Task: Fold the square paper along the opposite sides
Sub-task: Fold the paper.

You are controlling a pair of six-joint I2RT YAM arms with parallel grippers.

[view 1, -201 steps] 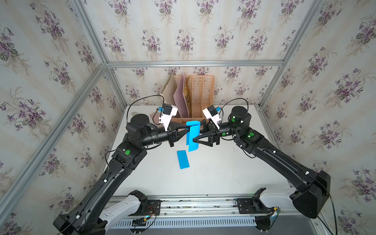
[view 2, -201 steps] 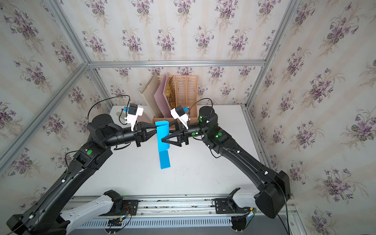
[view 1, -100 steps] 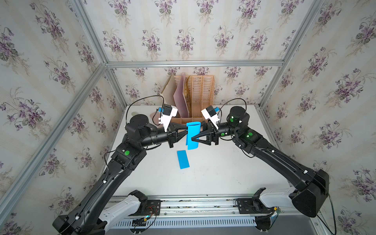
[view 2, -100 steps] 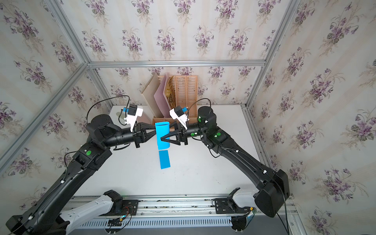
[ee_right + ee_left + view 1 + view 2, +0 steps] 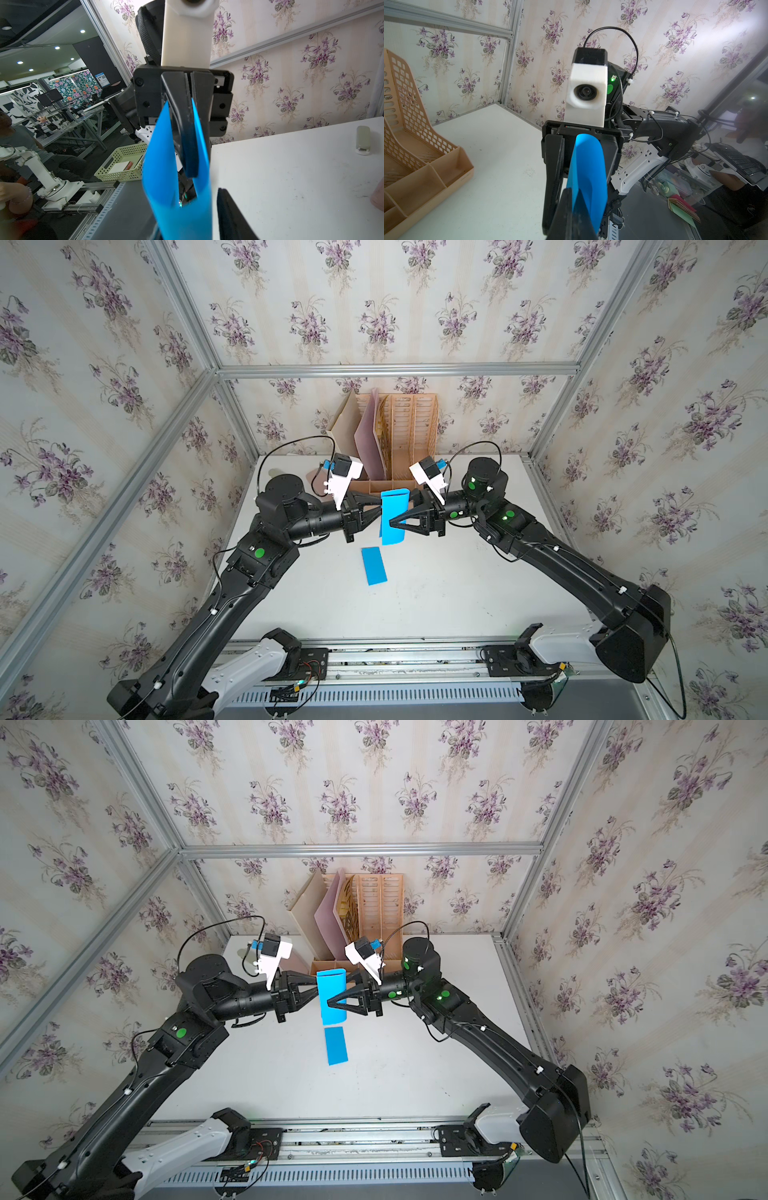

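A blue square paper [image 5: 395,501] [image 5: 331,986] hangs upright in mid-air over the back of the table, bent into a loose U. My left gripper [image 5: 380,508] [image 5: 317,990] is shut on one side of it; the left wrist view shows the paper [image 5: 589,166] pinched at the fingertips of that gripper [image 5: 573,194]. My right gripper [image 5: 392,520] [image 5: 330,1001] reaches in from the opposite side. In the right wrist view the paper [image 5: 160,155] lies between the jaws of the right gripper [image 5: 199,207]. One finger [image 5: 228,216] stands a small gap off the sheet, and the sheet hides the other.
A folded blue strip [image 5: 374,566] [image 5: 336,1046] lies flat on the white table [image 5: 436,593] below the grippers. A beige file rack [image 5: 411,435] with folders stands at the back wall. A small pale object [image 5: 363,139] sits near the back left.
The right gripper's jaws have narrowed around the paper and it has edged a little toward the left gripper. The left gripper keeps its hold in the same place.
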